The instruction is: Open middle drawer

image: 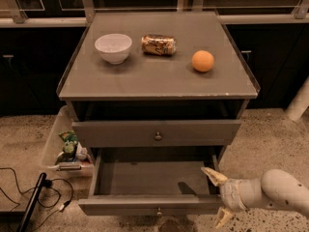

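The gripper (218,197) sits low on the right, at the right end of the open middle drawer (149,203), its two pale fingers spread wide. The upper finger (214,176) reaches into the drawer's front right corner and the lower one points down outside the front panel, so the panel's end lies between them. Whether either finger presses on the wood cannot be told. The drawer stands well out from the cabinet, showing a bare grey floor, and its small knob (158,210) shows low on the front. Above it the upper drawer (157,132) is closed. On the cabinet top (159,81) stand a white bowl (113,47), a can (158,45) lying on its side and an orange (203,61), all apart. A clear bin (52,151) on the floor to the left holds a green packet (70,143) and other small items too dim to name. The white arm (282,191) is cut off at the right edge, and whatever lies under the open drawer is hidden.
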Robot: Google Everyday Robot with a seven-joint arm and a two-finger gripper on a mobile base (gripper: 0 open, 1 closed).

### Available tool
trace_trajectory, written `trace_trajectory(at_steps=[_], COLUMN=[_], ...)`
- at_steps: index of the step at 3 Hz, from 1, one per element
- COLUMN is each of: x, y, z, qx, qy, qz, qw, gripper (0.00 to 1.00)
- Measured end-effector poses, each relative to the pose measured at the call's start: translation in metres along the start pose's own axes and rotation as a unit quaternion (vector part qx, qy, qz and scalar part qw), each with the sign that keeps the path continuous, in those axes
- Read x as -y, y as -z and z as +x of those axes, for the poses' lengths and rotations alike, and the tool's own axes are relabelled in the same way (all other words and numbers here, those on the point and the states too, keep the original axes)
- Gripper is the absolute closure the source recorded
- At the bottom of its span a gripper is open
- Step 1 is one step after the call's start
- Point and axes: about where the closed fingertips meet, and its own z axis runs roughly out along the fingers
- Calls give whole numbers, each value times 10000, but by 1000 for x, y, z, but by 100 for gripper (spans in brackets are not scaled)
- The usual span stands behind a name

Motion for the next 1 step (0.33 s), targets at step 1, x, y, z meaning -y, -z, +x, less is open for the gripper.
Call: trace_trajectory(at_steps=[1], x=[6], y=[7], z=[-6], qx=[-52], qy=[85], qz=[24], qw=[9999], gripper=[0])
